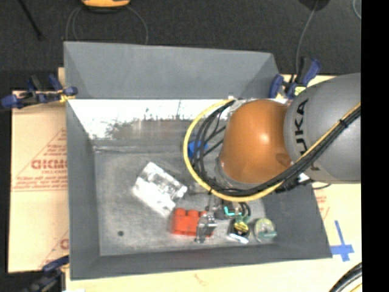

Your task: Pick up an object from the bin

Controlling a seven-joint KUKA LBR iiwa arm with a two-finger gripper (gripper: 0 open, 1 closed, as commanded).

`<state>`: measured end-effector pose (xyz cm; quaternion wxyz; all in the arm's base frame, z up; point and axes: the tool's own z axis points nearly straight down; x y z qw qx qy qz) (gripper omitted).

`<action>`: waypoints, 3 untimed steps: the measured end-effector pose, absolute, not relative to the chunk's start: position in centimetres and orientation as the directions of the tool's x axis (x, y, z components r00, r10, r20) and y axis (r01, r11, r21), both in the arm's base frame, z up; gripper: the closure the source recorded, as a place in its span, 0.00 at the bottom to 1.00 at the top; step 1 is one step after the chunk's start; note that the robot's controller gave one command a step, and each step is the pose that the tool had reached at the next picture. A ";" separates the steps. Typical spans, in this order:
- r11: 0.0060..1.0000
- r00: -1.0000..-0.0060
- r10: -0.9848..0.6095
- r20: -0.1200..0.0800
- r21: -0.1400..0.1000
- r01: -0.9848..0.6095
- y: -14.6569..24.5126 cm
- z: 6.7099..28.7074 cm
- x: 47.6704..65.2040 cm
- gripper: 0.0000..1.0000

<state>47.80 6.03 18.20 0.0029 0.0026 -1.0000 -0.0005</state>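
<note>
My gripper (205, 226) sits low by the bin's (182, 261) near wall, at a red block's (182, 221) right end; I cannot tell whether its claw is spread or pinching. An off-centre bite could shove the block leftward.

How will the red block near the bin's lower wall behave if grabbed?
The red block looks rigid and boxy, so probably stiff and light. Flat sides suggest it won't roll; smooth plastic might slip.
</note>
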 end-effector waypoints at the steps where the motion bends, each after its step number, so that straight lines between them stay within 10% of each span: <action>1: 0.950 -0.950 0.313 0.001 0.001 0.313 3.5 8.0 50.7 0.00; 2: 0.949 -0.949 0.314 -0.001 0.003 0.314 3.5 8.2 50.8 1.00; 3: 0.959 -0.959 0.283 -0.011 0.005 0.283 3.8 24.4 52.1 1.00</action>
